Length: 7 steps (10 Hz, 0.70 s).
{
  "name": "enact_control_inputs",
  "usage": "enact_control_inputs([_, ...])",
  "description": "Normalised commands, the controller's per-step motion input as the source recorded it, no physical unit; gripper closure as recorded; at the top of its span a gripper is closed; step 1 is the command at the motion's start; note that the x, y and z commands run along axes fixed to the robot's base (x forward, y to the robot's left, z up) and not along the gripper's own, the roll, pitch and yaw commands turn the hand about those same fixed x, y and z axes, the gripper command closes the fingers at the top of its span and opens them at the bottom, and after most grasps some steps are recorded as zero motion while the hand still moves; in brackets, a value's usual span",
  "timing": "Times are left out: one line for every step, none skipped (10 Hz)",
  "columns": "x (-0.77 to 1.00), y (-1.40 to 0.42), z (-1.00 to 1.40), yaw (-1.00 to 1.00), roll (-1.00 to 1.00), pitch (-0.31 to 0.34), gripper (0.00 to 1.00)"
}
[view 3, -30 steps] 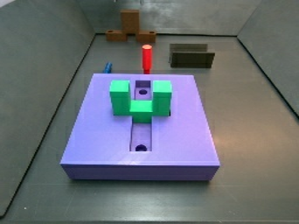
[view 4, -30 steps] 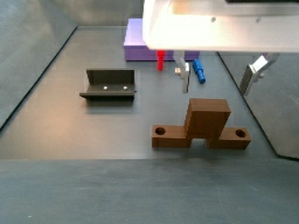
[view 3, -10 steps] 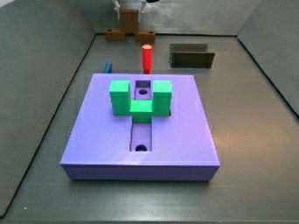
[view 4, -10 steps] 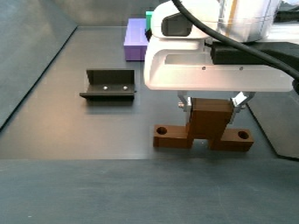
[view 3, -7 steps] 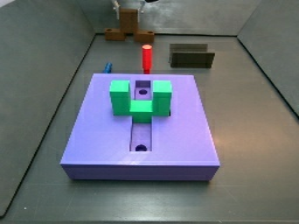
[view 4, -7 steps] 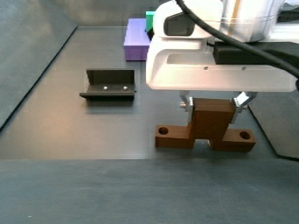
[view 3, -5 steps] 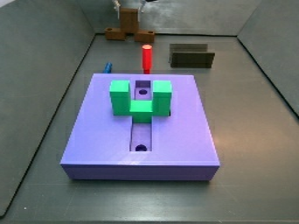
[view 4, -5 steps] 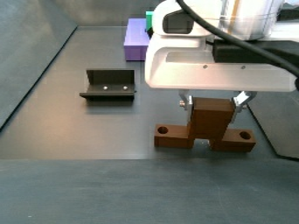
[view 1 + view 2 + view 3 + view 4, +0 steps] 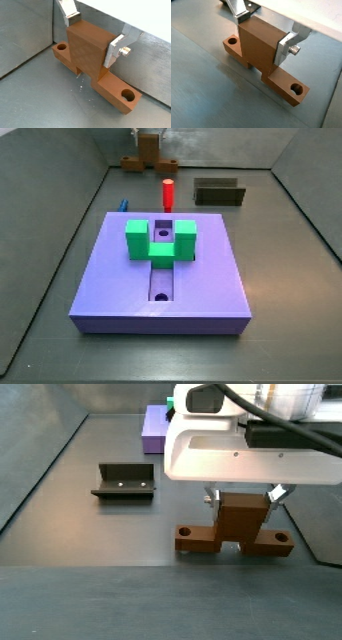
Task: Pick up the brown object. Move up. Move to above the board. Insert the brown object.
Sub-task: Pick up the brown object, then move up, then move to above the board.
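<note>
The brown object [image 9: 90, 47] is by the back wall, far from the board [image 9: 201, 278]. It has an upright block on a long bar with a round hole near each end. My gripper [image 9: 92, 37] is shut on the upright block, one silver finger pressed on each side, as also shows in a wrist view [image 9: 264, 34] and a side view [image 9: 243, 497]. The bar is at, or barely above, the floor. The lavender board carries a green U-shaped block [image 9: 140, 238] and a central groove.
A red cylinder [image 9: 168, 194] stands upright behind the board, with a small blue piece [image 9: 123, 204] beside it. A dark olive open-box piece [image 9: 124, 481] lies on the floor away from the gripper. Grey walls close in the floor.
The gripper came down over the brown object three seconds ago and now clamps its upright block. Over the last second the gripper and block have shifted up slightly.
</note>
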Motion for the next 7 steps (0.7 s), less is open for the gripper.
enact_control_inputs([0.00, 0.00, 0.00, 0.00, 0.00, 0.000, 1.00])
enact_control_inputs([0.00, 0.00, 0.83, 0.00, 0.00, 0.000, 1.00])
enact_control_inputs([0.05, 0.02, 0.83, -0.07, 0.01, -0.002, 1.00])
enact_control_inputs([0.01, 0.02, 0.54, -0.07, 0.04, 0.051, 1.00])
enact_control_inputs([0.03, 0.01, 0.24, -0.03, 0.06, 0.054, 1.00])
enact_control_inputs([0.00, 0.00, 1.40, 0.00, 0.00, 0.000, 1.00])
enact_control_inputs([-0.01, 0.00, 1.40, 0.00, -0.02, -0.002, 1.00])
